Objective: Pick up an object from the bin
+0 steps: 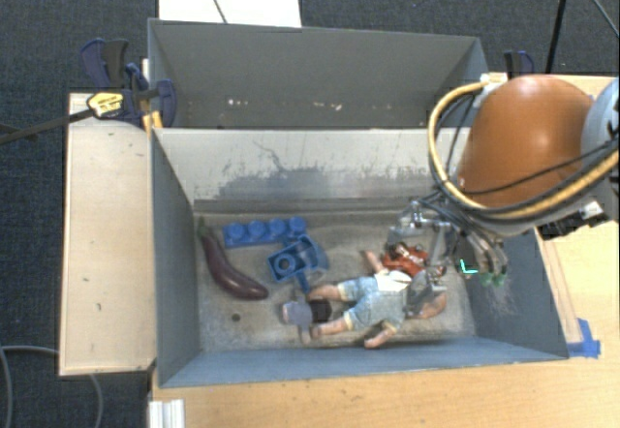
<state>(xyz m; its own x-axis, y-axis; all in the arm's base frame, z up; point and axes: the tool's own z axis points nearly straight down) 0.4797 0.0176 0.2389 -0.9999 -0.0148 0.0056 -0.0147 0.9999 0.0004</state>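
Note:
My gripper (423,292) reaches down at the right side of the bin floor, with its metal fingers over the upper end of a doll (363,305). The doll lies on its side near the front wall, in light blue clothes with bare arms and legs. A small red and white thing (405,259) lies right by the fingers, partly hidden behind them. Whether anything sits between the fingers is hidden by the gripper's own body.
Left of the doll lie a blue toy block with a round hole (293,259), a long blue studded brick (263,231) by the back wall, and a dark purple eggplant-shaped toy (229,272) at far left. The arm's orange dome hangs over the bin's right side.

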